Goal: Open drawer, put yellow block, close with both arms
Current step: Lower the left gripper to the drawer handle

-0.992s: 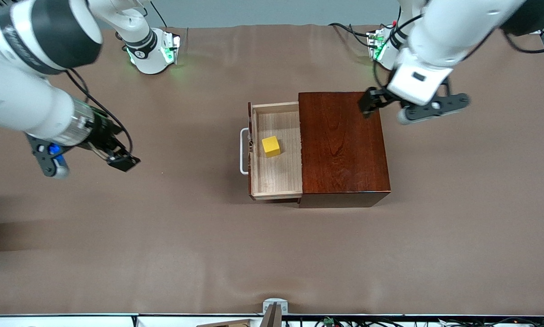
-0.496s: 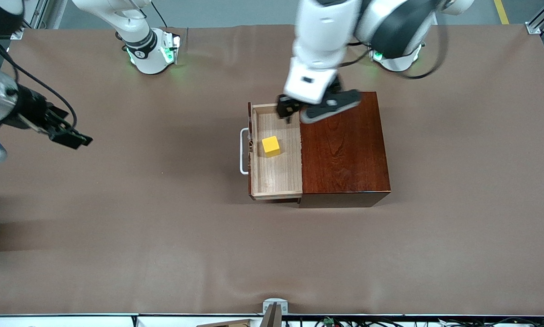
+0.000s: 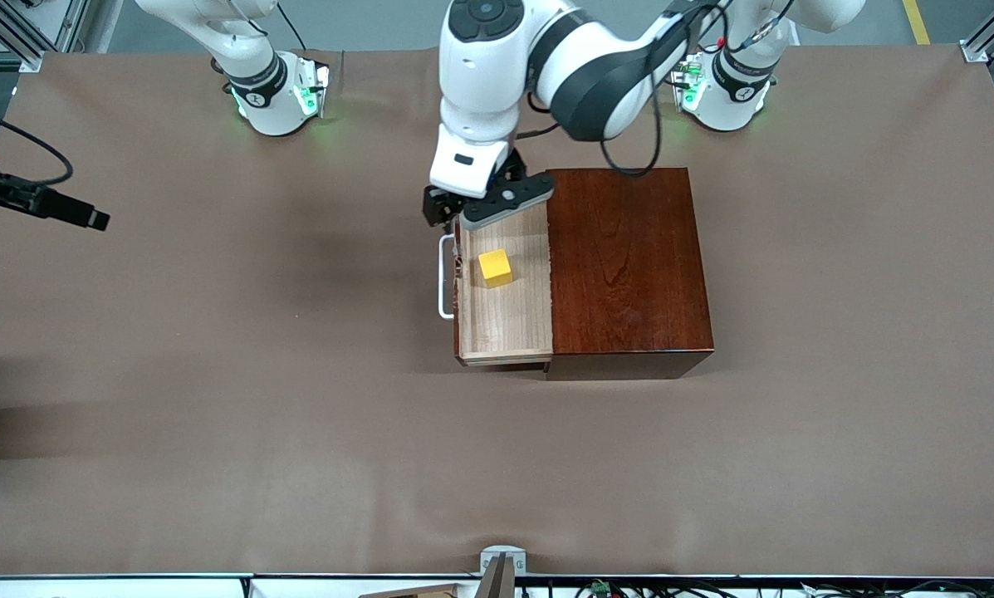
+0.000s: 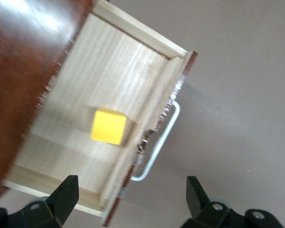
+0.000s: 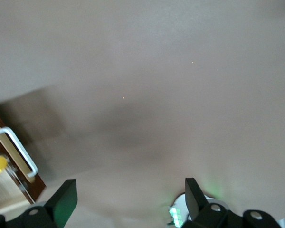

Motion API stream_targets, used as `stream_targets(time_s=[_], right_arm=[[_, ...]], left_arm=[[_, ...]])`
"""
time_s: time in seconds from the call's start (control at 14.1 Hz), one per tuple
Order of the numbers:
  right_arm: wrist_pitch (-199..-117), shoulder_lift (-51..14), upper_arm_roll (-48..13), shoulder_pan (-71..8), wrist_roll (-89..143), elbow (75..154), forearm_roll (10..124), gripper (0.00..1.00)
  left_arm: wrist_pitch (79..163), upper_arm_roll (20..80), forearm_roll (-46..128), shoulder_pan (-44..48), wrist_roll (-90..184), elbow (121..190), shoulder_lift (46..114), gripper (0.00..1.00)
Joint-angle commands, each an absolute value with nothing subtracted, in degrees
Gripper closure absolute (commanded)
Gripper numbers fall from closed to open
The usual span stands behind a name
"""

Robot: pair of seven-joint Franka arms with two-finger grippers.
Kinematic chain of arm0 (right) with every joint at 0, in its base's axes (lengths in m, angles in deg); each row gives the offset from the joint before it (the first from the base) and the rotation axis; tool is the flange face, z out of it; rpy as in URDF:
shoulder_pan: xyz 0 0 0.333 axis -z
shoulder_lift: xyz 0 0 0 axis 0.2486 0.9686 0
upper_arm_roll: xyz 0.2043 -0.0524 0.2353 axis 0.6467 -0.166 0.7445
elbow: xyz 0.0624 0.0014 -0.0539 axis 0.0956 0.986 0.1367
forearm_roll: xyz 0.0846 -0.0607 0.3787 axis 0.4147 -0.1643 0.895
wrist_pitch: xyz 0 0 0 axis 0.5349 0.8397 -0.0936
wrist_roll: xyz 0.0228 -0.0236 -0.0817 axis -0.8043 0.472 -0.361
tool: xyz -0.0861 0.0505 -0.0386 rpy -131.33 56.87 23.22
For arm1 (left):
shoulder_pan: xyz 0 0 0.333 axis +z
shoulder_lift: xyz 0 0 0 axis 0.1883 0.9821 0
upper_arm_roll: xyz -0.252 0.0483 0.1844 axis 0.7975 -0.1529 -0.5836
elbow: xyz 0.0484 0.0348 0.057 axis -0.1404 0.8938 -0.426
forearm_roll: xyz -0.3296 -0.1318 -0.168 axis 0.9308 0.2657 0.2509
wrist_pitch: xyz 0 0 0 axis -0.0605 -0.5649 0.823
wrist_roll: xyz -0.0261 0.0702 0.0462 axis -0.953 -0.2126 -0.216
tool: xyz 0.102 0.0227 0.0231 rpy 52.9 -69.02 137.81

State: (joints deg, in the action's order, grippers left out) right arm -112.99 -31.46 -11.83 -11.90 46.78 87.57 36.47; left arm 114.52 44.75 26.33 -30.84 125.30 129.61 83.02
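At the table's right-arm end, the right gripper [image 3: 90, 219] hangs wide open and holds nothing. The left gripper [image 3: 447, 212], also open and empty, is over the pulled-out drawer [image 3: 505, 320], where the yellow block [image 3: 495, 267] lies near the handle [image 3: 443, 276].

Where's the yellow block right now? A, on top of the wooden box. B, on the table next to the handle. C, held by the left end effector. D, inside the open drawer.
D: the block sits on the floor of the pulled-out drawer, while the left end effector, open and holding nothing, is over the drawer's corner.
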Motion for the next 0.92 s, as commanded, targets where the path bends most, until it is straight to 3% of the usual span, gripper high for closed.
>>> stream_targets(time_s=[0.0,0.35,0.85], right_arm=[[-112.73,-32.04,-10.94,-10.97,43.65,85.79,35.33,0.0],[-112.11,-33.7,-10.68,-11.14,43.56,83.39,35.6,0.0],[-117.02,-40.03,-10.76,-12.55,35.14,92.96,32.35,0.0]], left_arm=[[119.93,44.03,24.74,-34.22,133.66,126.23,87.77,0.0],[129.08,32.27,24.91,-47.57,149.74,123.95,93.4,0.0],[137.8,31.02,24.83,-49.44,159.87,123.86,98.85,0.0]])
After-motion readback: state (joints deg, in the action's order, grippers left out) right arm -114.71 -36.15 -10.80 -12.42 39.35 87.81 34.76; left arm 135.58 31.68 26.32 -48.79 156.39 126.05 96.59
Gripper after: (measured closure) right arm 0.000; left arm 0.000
